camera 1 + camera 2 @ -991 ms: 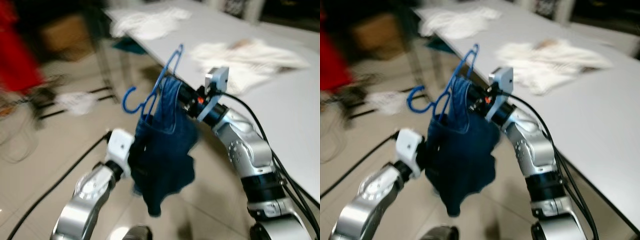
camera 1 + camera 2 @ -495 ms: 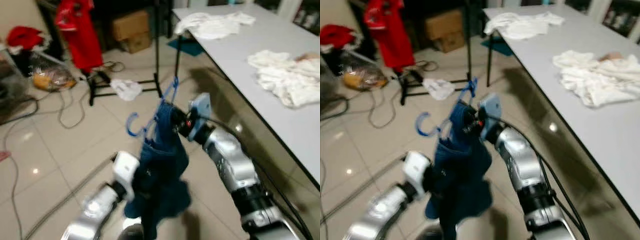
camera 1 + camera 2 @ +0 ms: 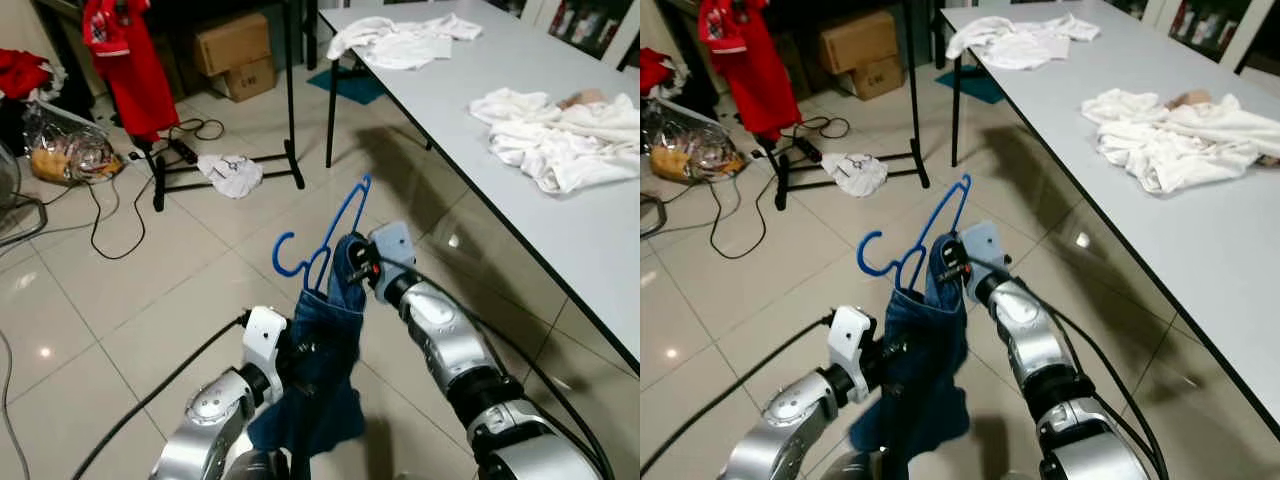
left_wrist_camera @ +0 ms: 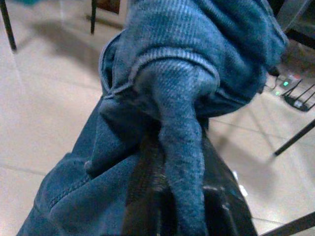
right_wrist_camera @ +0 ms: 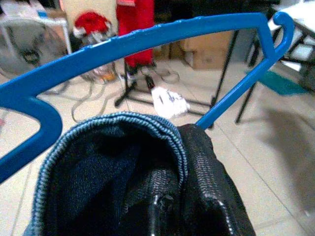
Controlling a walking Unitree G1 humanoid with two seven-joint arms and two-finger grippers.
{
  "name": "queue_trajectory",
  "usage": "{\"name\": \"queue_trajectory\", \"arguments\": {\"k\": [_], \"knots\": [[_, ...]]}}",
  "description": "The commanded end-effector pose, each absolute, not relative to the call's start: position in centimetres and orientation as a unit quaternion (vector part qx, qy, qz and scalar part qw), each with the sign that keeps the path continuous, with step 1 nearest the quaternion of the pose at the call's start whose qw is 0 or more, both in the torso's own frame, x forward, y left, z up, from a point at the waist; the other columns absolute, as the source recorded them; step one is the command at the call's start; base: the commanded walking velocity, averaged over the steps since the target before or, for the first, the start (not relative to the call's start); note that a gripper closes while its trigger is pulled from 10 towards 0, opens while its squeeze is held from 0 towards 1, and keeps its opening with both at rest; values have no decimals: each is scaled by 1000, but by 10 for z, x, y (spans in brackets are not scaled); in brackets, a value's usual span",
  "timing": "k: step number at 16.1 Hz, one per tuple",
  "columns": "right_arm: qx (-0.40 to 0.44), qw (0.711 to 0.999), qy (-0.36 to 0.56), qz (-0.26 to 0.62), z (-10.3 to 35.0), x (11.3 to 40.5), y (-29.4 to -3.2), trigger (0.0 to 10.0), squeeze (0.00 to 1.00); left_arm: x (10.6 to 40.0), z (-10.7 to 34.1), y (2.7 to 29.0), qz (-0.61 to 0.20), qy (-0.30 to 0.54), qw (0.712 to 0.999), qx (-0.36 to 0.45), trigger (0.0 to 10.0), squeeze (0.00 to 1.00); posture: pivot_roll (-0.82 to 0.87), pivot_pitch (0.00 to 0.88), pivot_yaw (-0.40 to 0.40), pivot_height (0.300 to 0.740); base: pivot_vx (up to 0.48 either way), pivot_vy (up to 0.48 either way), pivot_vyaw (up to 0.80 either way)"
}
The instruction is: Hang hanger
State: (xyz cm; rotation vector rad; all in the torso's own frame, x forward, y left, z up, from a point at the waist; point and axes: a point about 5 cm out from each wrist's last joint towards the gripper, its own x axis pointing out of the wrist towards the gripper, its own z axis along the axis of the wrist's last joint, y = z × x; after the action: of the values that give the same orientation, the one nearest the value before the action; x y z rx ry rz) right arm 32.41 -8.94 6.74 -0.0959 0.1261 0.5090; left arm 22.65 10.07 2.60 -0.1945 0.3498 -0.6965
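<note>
We see the blue hanger (image 3: pixel 325 232) raised over the tiled floor (image 3: pixel 120 310), carrying a dark blue denim garment (image 3: pixel 320 370) that hangs down between both arms. The right hand (image 3: pixel 357 265) is clamped on the garment's top edge at the hanger. The left hand (image 3: pixel 290 355) grips the cloth lower down; in the left wrist view its fingers (image 4: pixel 147 196) are wrapped in denim. Beside the right arm stands the white table (image 3: pixel 470 120), bearing white cloths (image 3: pixel 550 140). Farther off stand a black rack (image 3: pixel 285 100) with a red garment (image 3: pixel 125 60) and cardboard boxes (image 3: pixel 235 50).
</note>
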Motion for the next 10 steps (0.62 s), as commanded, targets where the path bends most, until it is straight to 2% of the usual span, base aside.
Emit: {"name": "queue_trajectory", "arguments": {"k": [1,4,6,9,10], "knots": [[-55,968,74,235,60,323,-92,10000,0,232,23,104,-331,189,915,-134,10000,0,-7,41,25,740,0,0,0],[-76,974,105,186,45,321,-102,10000,0,231,5,107,-311,230,913,-130,10000,0,-13,45,25,740,0,0,0],[-66,983,117,126,39,322,-118,10000,0,232,-4,111,-311,244,913,-99,10000,0,-11,45,24,740,0,0,0],[-62,984,115,119,37,320,-125,10000,0,233,-16,114,-316,282,904,-58,10000,0,-13,44,24,740,0,0,0],[-50,986,111,114,36,319,-127,10000,0,231,-25,117,-320,319,891,-39,10000,0,-14,43,24,740,0,0,0]]}}
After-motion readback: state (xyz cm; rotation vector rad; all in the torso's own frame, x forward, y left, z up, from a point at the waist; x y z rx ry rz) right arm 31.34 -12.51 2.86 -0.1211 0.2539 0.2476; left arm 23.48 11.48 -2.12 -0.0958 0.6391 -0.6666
